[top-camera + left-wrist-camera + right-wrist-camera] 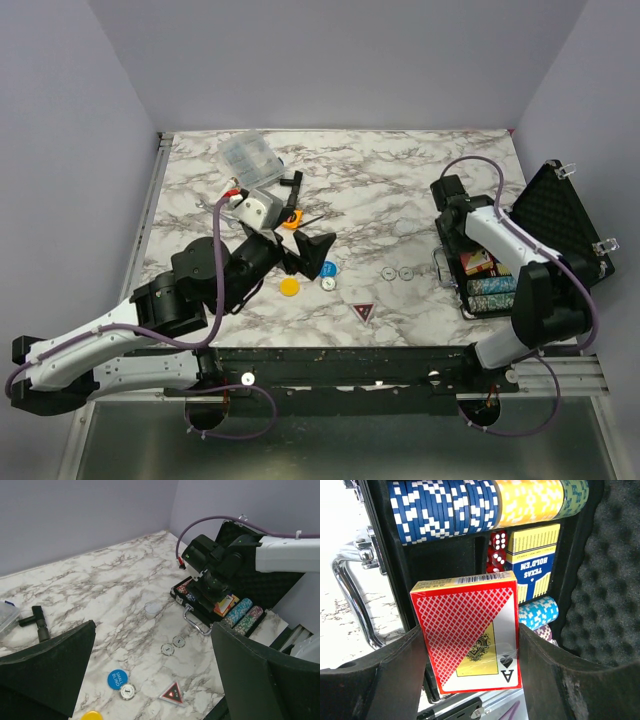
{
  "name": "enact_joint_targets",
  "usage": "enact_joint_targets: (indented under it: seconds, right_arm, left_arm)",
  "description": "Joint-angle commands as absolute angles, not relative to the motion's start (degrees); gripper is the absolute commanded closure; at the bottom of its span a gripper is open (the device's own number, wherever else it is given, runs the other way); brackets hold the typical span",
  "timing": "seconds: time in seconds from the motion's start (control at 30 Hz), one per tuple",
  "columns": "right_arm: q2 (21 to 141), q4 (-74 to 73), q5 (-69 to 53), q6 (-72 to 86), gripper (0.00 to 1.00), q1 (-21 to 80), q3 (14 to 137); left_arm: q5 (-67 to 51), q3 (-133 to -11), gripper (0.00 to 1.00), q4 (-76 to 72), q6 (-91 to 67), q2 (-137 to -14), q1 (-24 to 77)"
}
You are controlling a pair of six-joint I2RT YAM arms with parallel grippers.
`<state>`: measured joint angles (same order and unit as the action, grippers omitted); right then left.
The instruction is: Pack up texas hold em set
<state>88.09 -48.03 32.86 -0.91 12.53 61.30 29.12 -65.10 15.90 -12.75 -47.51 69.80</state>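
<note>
Your right pincer (472,640) is clenched on the red card box (460,615), held upright over the open briefcase (560,225) at the right edge of the desk (380,200), next to the chip rows (470,505). Your left pincer (152,645) is released, jaws wide, gripping nothing. Blue disc (117,678), yellow disc (289,287), white discs (172,645) and red triangle (172,693) lie loose on the desk, well apart from the briefcase
</note>
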Motion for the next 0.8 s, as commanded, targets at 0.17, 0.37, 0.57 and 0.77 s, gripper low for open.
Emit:
enact_joint_targets:
  seconds: [0.17,0.37,0.57,0.77]
  right_arm:
    - [94.79,-49.02,32.75,-0.44,0.93,11.09,63.61]
    - [96.2,-46.81,31.56,-0.95,0.89,10.56,63.78]
    - [95.92,-44.27,31.03,-1.36,0.83,10.54,62.76]
    - [95.28,-42.14,30.94,-2.17,0.73,10.46,62.23]
  left_arm:
    - [38.12,-62.86,0.01,11.38,-5.76,-46.92,73.69]
    - [39.18,-62.08,0.01,10.23,-4.38,-48.53,74.03]
    - [40.95,-62.0,0.01,9.6,-3.06,-49.94,74.06]
    - [42.02,-61.78,0.02,9.15,-2.11,-51.53,73.58]
